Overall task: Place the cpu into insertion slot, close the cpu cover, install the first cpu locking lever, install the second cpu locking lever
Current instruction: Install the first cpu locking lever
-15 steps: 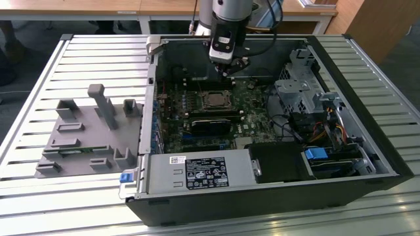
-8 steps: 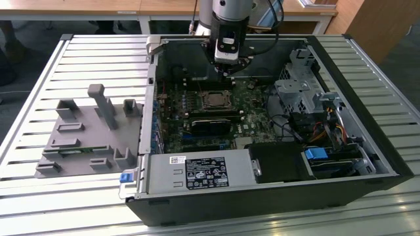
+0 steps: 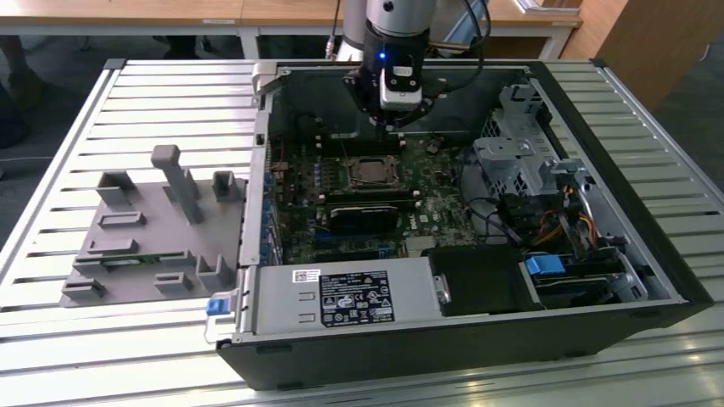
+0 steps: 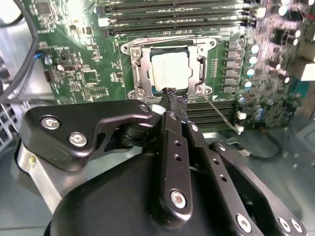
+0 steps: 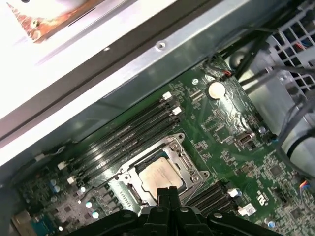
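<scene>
Gripper is hovering on the far side of the cpu in the exterior view, pinching shut on nothing beside the flat cpu cover in the second wrist view, and hanging close to the cpu-filled insertion slot in the first wrist view, so pressing only frame metal is looking wise.

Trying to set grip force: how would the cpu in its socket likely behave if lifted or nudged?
The cpu is a flat square with a metal top, so it is probably rigid and light, and cannot roll. Its smooth top looks slippery to pinch. Seated inside the cpu cover frame, it would likely resist sideways pushes.
</scene>
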Robot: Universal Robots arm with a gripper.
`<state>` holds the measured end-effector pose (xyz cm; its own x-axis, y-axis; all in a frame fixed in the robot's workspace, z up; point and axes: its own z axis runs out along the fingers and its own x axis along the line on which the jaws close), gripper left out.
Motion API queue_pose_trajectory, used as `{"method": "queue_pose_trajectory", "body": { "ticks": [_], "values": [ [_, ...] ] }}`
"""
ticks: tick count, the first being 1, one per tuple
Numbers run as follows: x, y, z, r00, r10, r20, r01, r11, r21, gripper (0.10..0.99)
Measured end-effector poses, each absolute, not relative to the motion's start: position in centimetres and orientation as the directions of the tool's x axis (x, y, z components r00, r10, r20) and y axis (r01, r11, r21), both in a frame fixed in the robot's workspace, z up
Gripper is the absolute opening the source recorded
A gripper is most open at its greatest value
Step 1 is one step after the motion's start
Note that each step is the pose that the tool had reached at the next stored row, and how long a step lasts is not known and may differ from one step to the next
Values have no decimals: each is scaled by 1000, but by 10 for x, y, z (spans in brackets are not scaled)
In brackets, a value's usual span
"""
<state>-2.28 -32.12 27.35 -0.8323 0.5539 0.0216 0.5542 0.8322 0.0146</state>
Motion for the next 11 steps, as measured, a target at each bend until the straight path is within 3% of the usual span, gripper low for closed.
{"method": "queue_pose_trajectory", "body": {
  "ticks": [11],
  "values": [
    [-23, -321, 273, -918, 395, 22, 396, 918, 15, 106]
  ]
}}
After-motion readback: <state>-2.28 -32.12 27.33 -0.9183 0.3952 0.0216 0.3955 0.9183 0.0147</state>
